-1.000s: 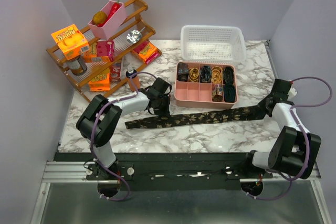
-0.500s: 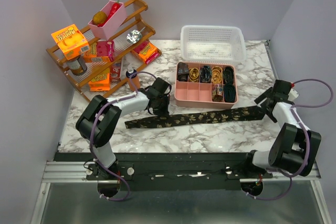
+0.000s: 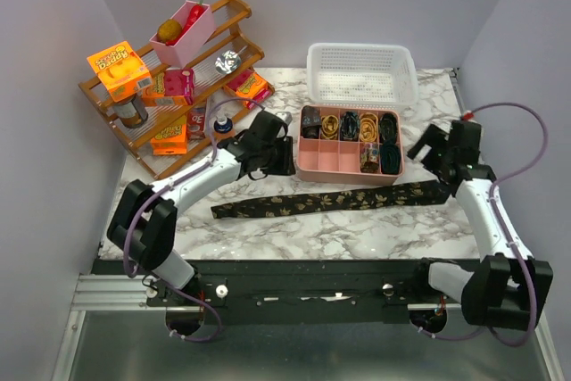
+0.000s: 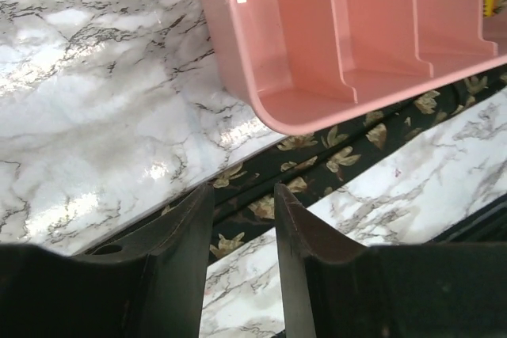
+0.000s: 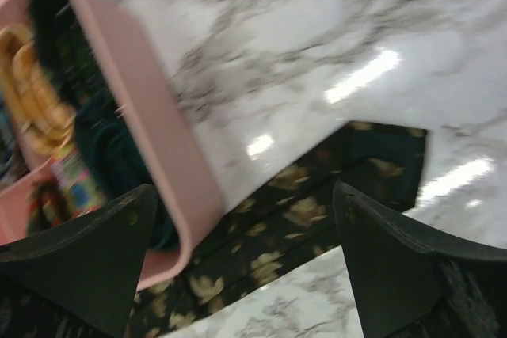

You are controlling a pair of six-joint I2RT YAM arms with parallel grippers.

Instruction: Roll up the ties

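Jaws on the left gripper (image 3: 270, 160) stand part-way apart with nothing between them. In the left wrist view its two dark fingers (image 4: 178, 251) frame a narrow gap, and through it I see only cloth and marble. The right gripper (image 3: 434, 156) is spread wide and is just as empty, its fingers (image 5: 87, 251) far apart in its own camera.

One tie (image 3: 330, 201), black with a small gold leaf pattern, lies flat and unrolled on the marble table (image 3: 294, 238). It runs lengthwise just in front of the pink organiser tray (image 3: 348, 173), its narrower end to the left and its broader end reaching out past the tray's right side. The left gripper hangs over the tray's near left corner, above the tie. The right one hangs off the tray's right side, near the tie's broad end.

Rolled ties (image 3: 332, 122) fill the tray's back row as small dark and gold coils, and two more sit at the right of the front row. Behind the tray stands a white mesh basket (image 3: 361, 49), and a wooden rack (image 3: 234, 6) of boxes sits at the far left.
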